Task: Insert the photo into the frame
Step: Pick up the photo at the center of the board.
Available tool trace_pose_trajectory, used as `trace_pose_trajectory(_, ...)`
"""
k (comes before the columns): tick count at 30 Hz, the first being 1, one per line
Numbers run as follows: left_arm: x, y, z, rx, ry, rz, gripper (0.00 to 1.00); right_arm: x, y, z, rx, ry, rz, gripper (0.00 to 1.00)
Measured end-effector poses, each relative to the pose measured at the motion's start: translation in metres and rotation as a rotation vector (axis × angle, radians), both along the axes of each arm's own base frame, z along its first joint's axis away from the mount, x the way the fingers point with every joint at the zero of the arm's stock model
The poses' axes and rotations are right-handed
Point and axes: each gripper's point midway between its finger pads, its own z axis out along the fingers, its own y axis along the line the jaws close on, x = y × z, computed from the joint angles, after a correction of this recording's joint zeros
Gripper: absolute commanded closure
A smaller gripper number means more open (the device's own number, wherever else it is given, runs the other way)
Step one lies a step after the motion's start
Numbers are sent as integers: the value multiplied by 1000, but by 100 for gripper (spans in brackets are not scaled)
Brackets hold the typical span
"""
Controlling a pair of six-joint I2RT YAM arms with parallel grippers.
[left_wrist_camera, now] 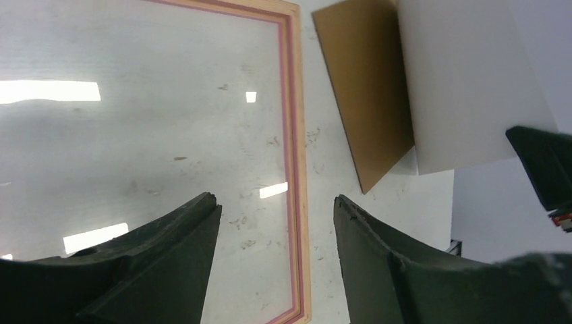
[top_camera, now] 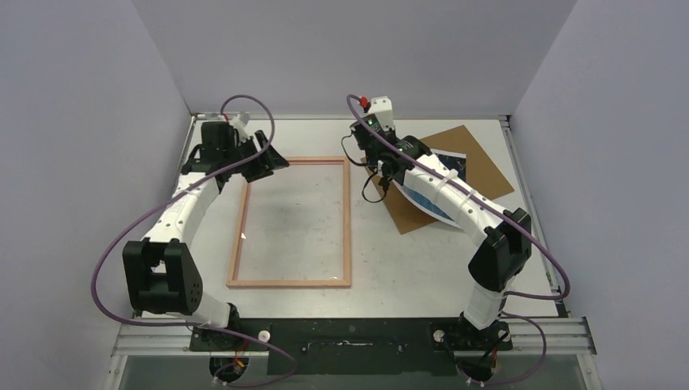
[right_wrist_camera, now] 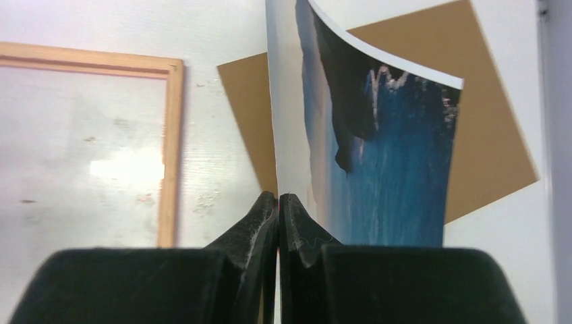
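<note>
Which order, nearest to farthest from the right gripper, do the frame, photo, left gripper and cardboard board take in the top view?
1. photo, pinched by the right gripper
2. cardboard board, directly below
3. frame, left side
4. left gripper, at frame's far corner

Bright, even overhead light; I see only faint shadows. Left wrist: sharp rectangular lamp glare inside the frame (left_wrist_camera: pixel 295 135). Right wrist: one hazy glare patch, background soft.
</note>
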Motion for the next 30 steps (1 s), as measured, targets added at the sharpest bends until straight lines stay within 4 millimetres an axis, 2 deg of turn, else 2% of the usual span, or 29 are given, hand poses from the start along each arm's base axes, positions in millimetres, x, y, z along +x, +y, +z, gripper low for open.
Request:
trace_pose_trajectory(6, -33, -96, 17, 29, -232, -247, 31, -16, 16, 0, 216, 56, -87, 100)
trace_pose_trajectory(9, -46, -130, 23, 23, -356, -319, 28, -21, 20, 0, 294, 75, -127, 100)
trace_pose_trajectory(11, -51, -148, 25, 16, -411, -350, 9, -25, 21, 2, 346, 80, -157, 100)
trace_pose_trajectory(14, -57, -175, 30, 0, -474, -403, 3, -29, 22, 10, 427, 80, -203, 100)
trace_pose_trajectory(20, -62, -208, 32, -30, -551, -450, 3, -36, 17, 32, 619, 76, -277, 100)
trace_pose_trajectory(26, -64, -227, 25, -25, -595, -474, 3, -35, 20, 43, 760, 87, -319, 100)
trace_pose_trajectory(28, -64, -231, 24, -25, -608, -477, 9, -35, 23, 42, 794, 104, -330, 100)
trace_pose_trajectory(30, -64, -234, 23, -24, -615, -477, 22, -36, 27, 40, 823, 123, -335, 100)
